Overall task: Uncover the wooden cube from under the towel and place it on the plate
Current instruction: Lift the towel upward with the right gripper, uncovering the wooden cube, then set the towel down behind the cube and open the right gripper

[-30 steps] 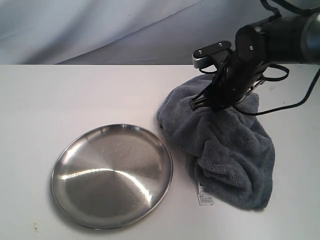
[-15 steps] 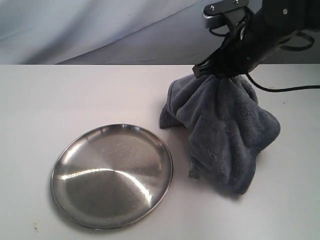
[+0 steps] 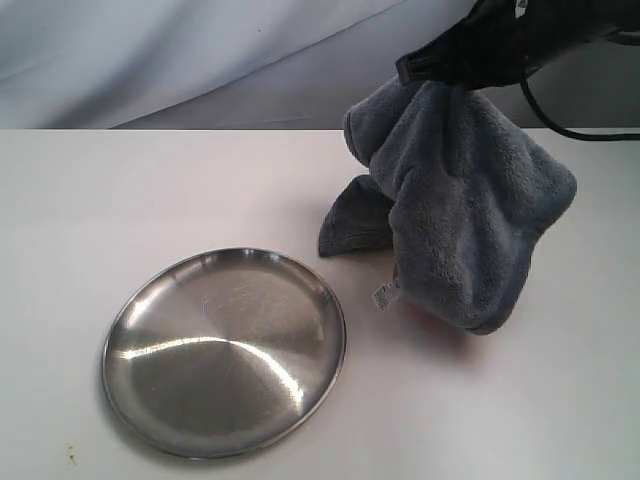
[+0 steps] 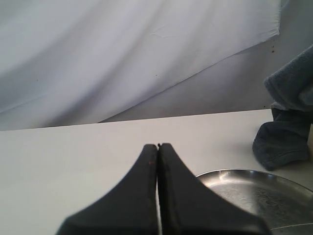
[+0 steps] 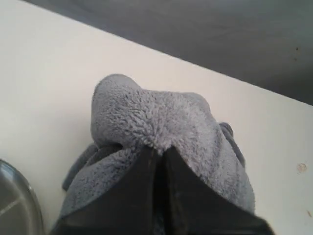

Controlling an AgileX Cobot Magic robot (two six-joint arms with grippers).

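**Exterior view.** The right claw (image 3: 410,70), above the far right part of the tabletop (image 3: 120,200), is clamped on the top of the towel (image 3: 470,210); the cloth hangs from it in a bunched mass; one lower fold appears to rest on the tabletop, toward the far edge and right of the middle; a small white label (image 3: 383,296) dangles at the hanging edge; the plate (image 3: 225,350) lies flat toward the near left corner, near the towel but apart from it; a pale draped backdrop (image 3: 200,60) rises beyond the far edge.

**Left wrist view.** The left claw (image 4: 157,147) has its two dark fingers pressed together, nothing between them; it is above bare tabletop (image 4: 73,156); the rim of the plate (image 4: 230,174) shows beyond it, and past that the towel (image 4: 281,142).

**Right wrist view.** The right claw (image 5: 159,156) pinches a ridge of the fleecy towel (image 5: 146,112), its fingers almost meeting; the cloth drapes down on both sides; a sliver of the plate (image 5: 14,196) shows beside it.
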